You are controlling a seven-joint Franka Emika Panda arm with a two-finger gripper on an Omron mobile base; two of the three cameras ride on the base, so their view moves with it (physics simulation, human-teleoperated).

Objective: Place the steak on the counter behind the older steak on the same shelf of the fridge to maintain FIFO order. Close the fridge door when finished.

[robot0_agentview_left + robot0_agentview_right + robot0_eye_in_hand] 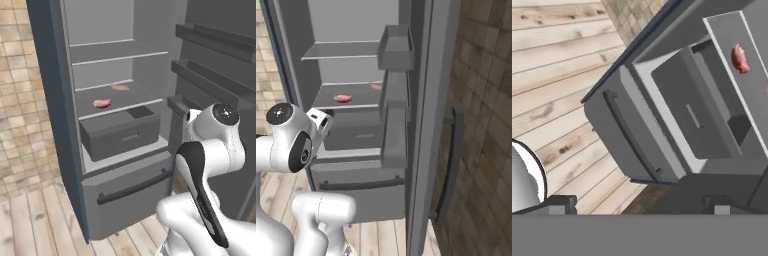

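The fridge [55, 100] stands with its door [220, 60] swung wide. On the lowest shelf [131, 100], above the grey drawer [120, 134], lie two meat slabs. The older steak [101, 103], pink with a redder rim, is near the front edge. The paler steak [120, 87] rests behind it toward the back wall. Both also appear from the right as the older steak [342, 98] and the steak [376, 86]. My gripper [639, 206] is open and holds nothing, drawn back low in front of the fridge, facing the drawer [697, 115] and the older steak [740, 58]. The counter is out of view.
The door's inner bins [396, 47] jut out just right of my hand, and its bar handle [453, 165] faces the brick wall [486, 100]. Below is the bottom drawer with a dark bar handle [135, 187]. Wooden floor [30, 220] lies to the left.
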